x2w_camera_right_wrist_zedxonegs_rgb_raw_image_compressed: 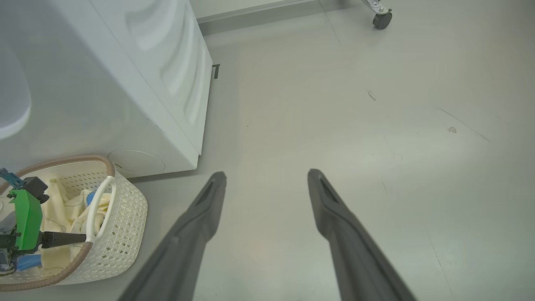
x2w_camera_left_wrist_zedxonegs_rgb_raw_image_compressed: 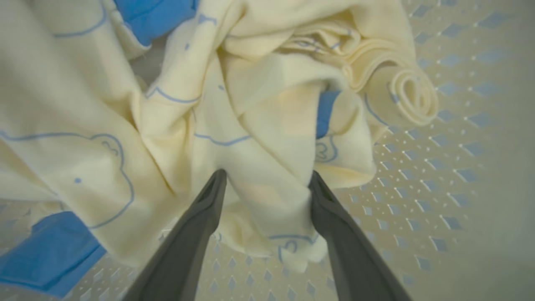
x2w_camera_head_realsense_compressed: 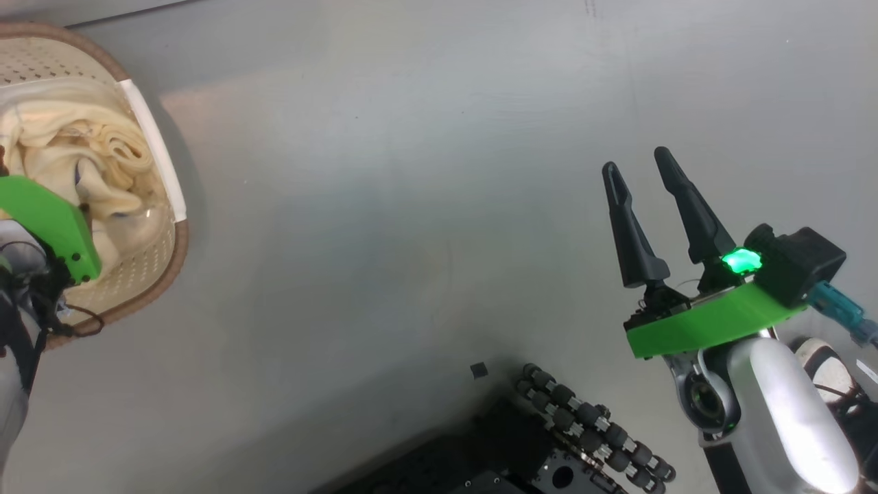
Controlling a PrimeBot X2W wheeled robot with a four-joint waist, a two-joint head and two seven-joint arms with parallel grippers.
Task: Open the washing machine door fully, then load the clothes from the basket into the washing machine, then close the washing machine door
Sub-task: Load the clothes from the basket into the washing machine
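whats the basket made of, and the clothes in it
The basket looks like moulded cream plastic, matte, its walls a grid of small holes; the brown rim seems a woven-look trim. The clothes look like soft knit fabric, maybe cotton: they crumple, fold and roll limply, with thin blue printed outlines.

One basket, one washing machine and one caster wheel are counted. Two claws are seen, the left claw and the right claw. Three blue patches are shown among the clothes.
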